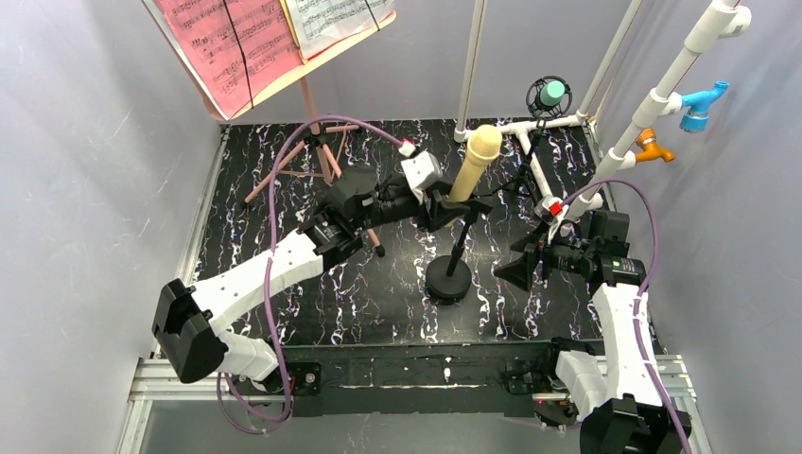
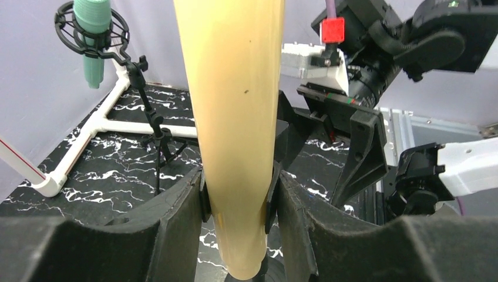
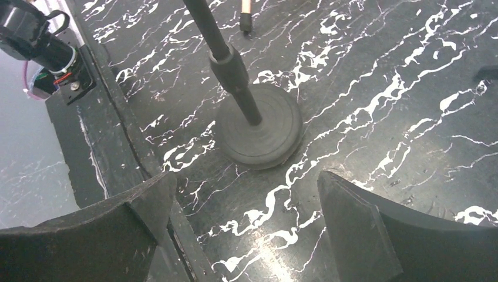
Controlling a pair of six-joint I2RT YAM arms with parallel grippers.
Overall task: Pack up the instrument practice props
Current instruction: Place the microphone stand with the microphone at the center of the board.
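Observation:
The beige toy microphone point(image 1: 478, 161) leans upright over a black stand with a round base point(image 1: 448, 281). My left gripper point(image 1: 452, 203) is shut on its lower part; in the left wrist view both pads press the beige microphone point(image 2: 235, 117) at the left gripper point(image 2: 238, 200). The teal toy microphone point(image 1: 551, 93) hangs in a black ring mount at the back. At the back left, the pink music board point(image 1: 248, 90) on tripod legs point(image 1: 317, 156) holds a pink sheet point(image 1: 232, 43) and a white sheet point(image 1: 331, 17). My right gripper point(image 1: 515, 270) stands open, right of the stand base point(image 3: 258, 132), holding nothing point(image 3: 246, 205).
A white pipe frame point(image 1: 653, 95) with blue point(image 1: 702, 102) and orange point(image 1: 653, 147) fittings rises at the right and lies across the back of the black marbled table point(image 1: 378, 303). Grey walls close in on both sides. A purple cable point(image 1: 274, 189) loops over the left arm.

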